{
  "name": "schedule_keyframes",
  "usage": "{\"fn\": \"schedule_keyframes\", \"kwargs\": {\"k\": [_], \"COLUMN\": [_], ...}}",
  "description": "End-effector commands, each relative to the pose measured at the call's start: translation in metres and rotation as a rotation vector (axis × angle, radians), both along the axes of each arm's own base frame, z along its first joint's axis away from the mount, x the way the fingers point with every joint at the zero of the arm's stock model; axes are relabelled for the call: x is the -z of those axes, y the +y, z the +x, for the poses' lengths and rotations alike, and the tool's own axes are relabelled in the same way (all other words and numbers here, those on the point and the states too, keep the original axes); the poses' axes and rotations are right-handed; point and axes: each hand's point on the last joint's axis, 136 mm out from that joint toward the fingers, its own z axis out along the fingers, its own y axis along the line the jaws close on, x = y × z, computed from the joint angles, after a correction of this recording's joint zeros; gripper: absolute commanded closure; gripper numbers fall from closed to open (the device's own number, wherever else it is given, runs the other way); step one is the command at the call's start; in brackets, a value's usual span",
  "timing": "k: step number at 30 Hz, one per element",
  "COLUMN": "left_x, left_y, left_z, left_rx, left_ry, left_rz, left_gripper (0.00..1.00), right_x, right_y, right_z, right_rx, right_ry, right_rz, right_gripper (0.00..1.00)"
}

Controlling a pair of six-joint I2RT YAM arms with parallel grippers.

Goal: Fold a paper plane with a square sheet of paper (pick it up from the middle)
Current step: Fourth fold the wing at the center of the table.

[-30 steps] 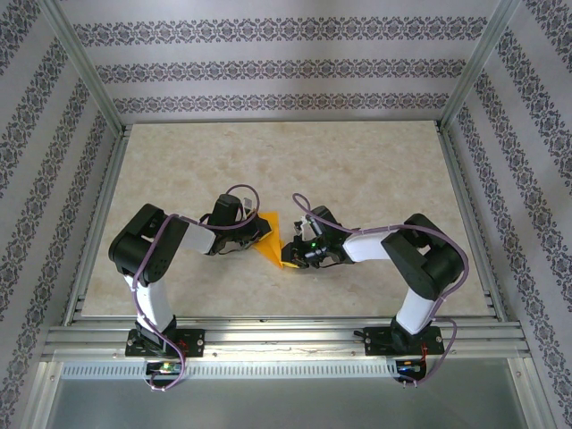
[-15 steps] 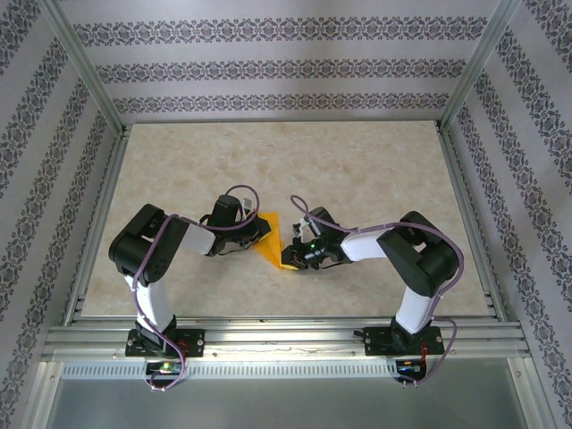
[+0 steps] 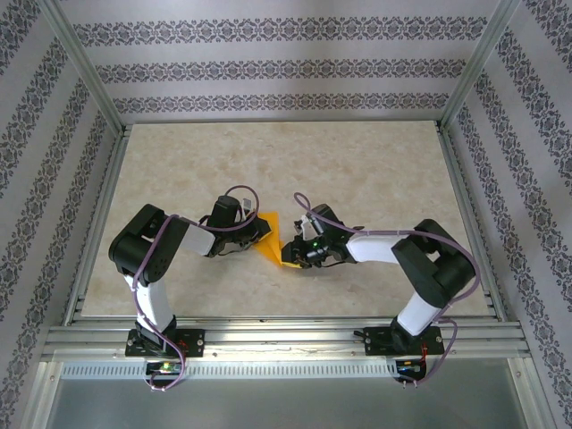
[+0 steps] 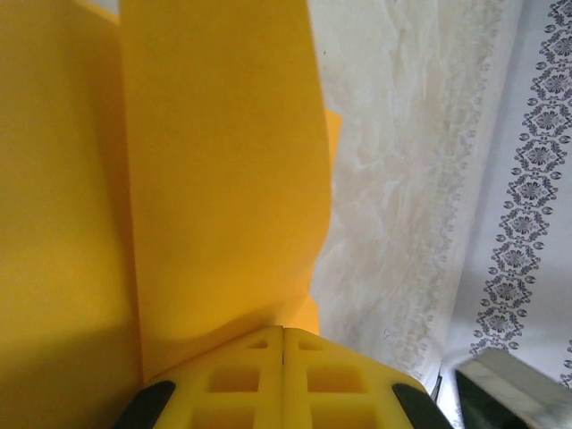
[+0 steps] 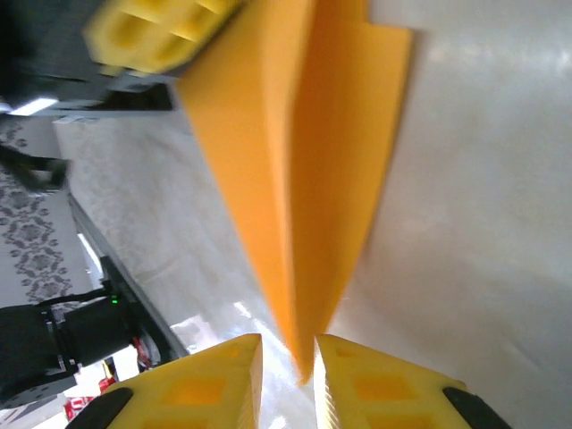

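Noting position at table centre: the bright orange folded sheet of paper (image 3: 273, 239) lies on the beige marbled tabletop (image 3: 357, 170), between the two grippers. The left gripper (image 3: 256, 236) is at the sheet's left end, its yellow fingers (image 4: 232, 384) pressed together and clamped on the paper, which runs out from their tips. The right gripper (image 5: 288, 357) is at the sheet's near-right point, jaws narrowly parted, with the pointed tip in the gap, not visibly pinched

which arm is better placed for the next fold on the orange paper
Right, likely: the left gripper is shut on the paper, anchoring it; the right gripper, jaws slightly apart around its tip, is free to reposition.
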Motion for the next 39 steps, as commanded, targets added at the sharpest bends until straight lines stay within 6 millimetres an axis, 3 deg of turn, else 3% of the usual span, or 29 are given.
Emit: {"fn": "schedule_keyframes", "kwargs": {"k": [1, 4, 8, 15, 24, 39], "left_x": [0.027, 0.026, 0.026, 0.028, 0.027, 0.030], "left_y": [0.010, 0.009, 0.009, 0.008, 0.008, 0.010], "left_z": [-0.012, -0.011, -0.011, -0.011, -0.011, -0.012], "left_rx": [-0.024, -0.023, -0.023, -0.021, -0.021, -0.031], "left_ry": [0.069, 0.066, 0.066, 0.071, 0.069, 0.074], "left_rz": [0.053, 0.048, 0.048, 0.044, 0.041, 0.048], "left_gripper": [0.99, 0.99, 0.99, 0.99, 0.99, 0.99], "right_x": [-0.018, -0.028, -0.032, -0.013, 0.015, 0.038], "right_y": [-0.005, 0.001, 0.022, 0.045, 0.041, 0.028], "right_z": [0.015, 0.025, 0.031, 0.038, 0.027, -0.008], "right_rx": [0.037, 0.043, 0.005, -0.021, -0.033, -0.058], "right_ry": [-0.060, -0.080, -0.059, -0.021, 0.039, 0.103], "right_rz": [0.008, 0.033, 0.083, 0.066, 0.041, 0.022], "right_gripper": [0.74, 0.74, 0.86, 0.91, 0.93, 0.93]}}
